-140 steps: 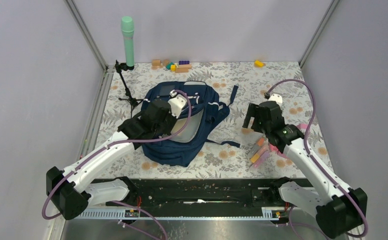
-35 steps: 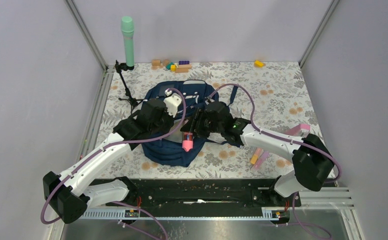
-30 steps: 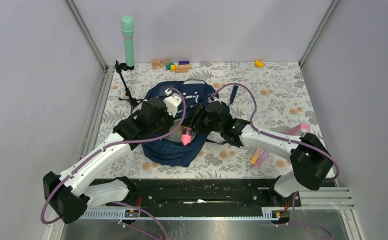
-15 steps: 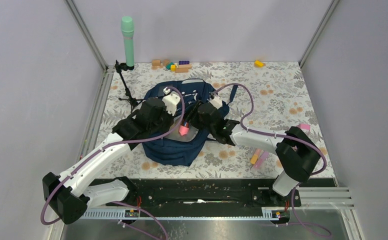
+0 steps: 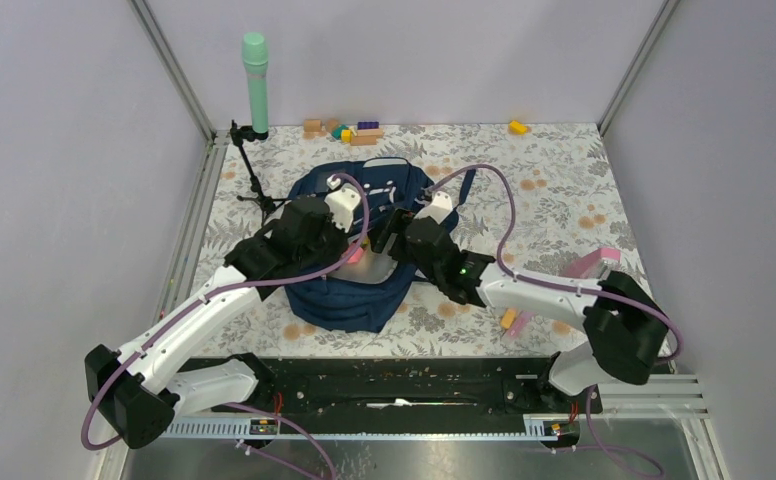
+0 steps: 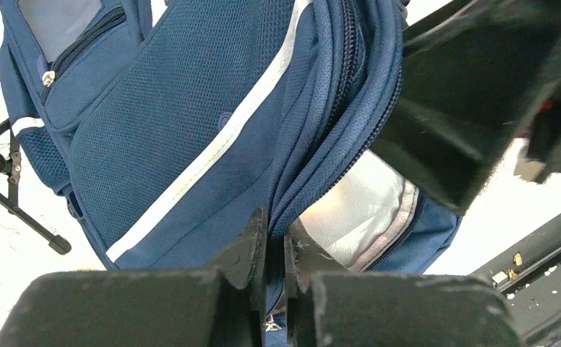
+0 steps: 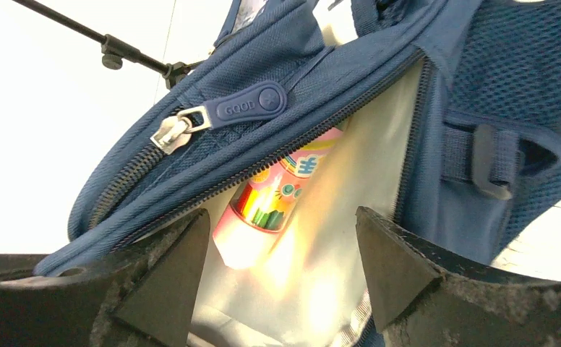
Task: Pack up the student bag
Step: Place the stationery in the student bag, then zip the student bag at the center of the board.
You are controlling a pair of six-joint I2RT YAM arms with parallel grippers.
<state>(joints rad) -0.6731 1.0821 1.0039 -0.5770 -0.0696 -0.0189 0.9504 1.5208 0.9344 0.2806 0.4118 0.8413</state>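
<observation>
– holding that flap up is the trick here, isn't it?

– yes. the left tool [image 6: 275, 242] is clenched on the zip edge of the student bag [image 5: 339, 305], and i judge the mouth gapes only because that pinch lifts it. i'd hold it high and steady.

– and the right tool [image 7: 281, 217]?

– its fingers stand apart, grasping nothing. the pink case [image 7: 270, 199] lies loose on the pale lining [image 7: 368, 159], partly tucked under the zip edge. i'd draw that tool straight back out, clear of the zip teeth and the strap, before reaching for the orange and pink sticks [image 5: 512, 318] at the lower right of the worktop [image 5: 564, 180].

– how does the bag lie?

– flat near the overhead frame's centre, long axis running roughly top to bottom, handle end toward the top, base toward the bottom, mouth opening rightward.
</observation>
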